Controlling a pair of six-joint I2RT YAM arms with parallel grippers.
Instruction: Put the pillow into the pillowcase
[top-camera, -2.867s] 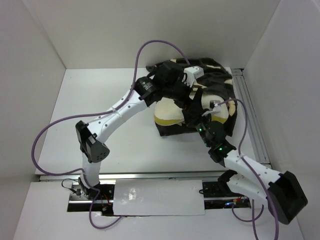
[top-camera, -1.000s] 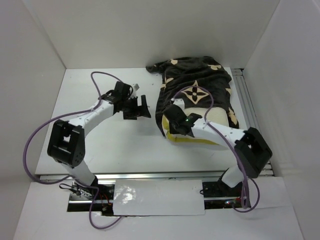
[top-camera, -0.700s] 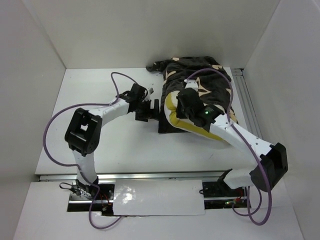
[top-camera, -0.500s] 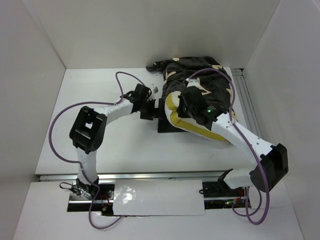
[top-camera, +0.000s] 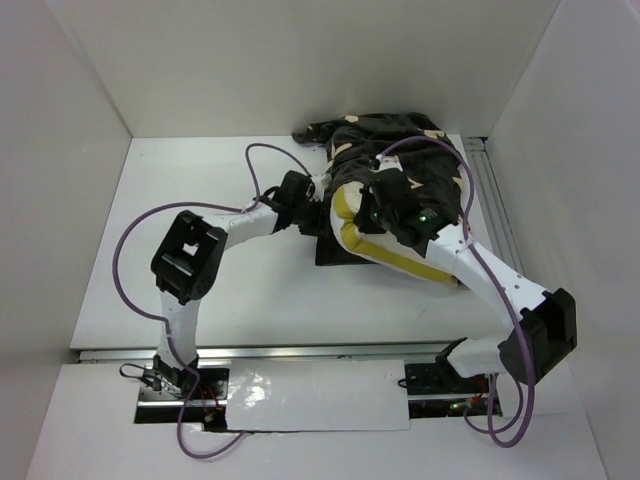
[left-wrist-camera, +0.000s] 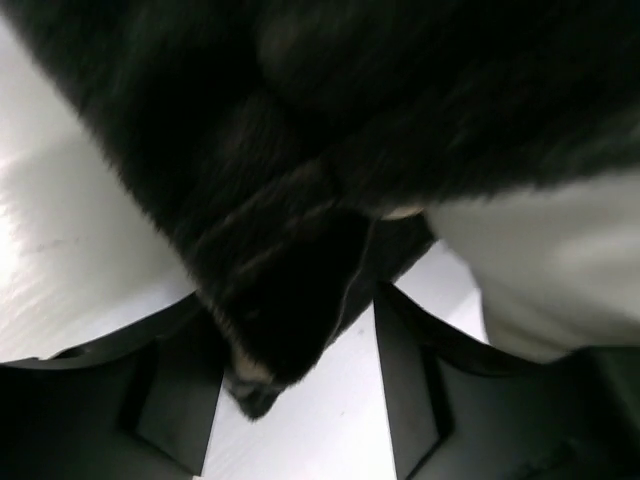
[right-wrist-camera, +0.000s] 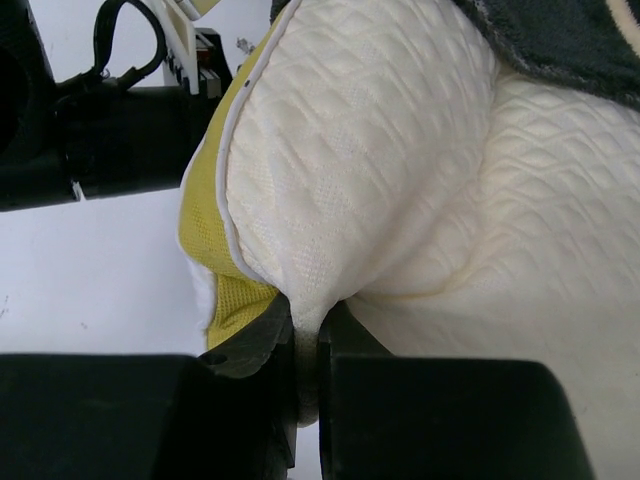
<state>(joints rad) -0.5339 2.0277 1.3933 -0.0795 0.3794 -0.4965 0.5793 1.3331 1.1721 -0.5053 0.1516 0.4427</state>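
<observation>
The dark flower-printed pillowcase lies at the back right, its lower layer spread flat on the table. The cream pillow with its yellow edge sticks out of the pillowcase's mouth toward the front. My right gripper is shut on a pinched fold of the pillow, holding that edge raised. My left gripper is at the pillowcase's left edge. A dark corner of the pillowcase hangs between its fingers, which stand apart with bare table showing between them.
A metal rail runs along the table's right side, close to the pillowcase. White walls enclose the table on three sides. Purple cables loop off both arms. The left arm sits just beyond the pillow's yellow edge.
The left gripper has slid right to the pillowcase's left edge and its jaws have narrowed around the corner. The right gripper has carried the pillow's edge up and back.
</observation>
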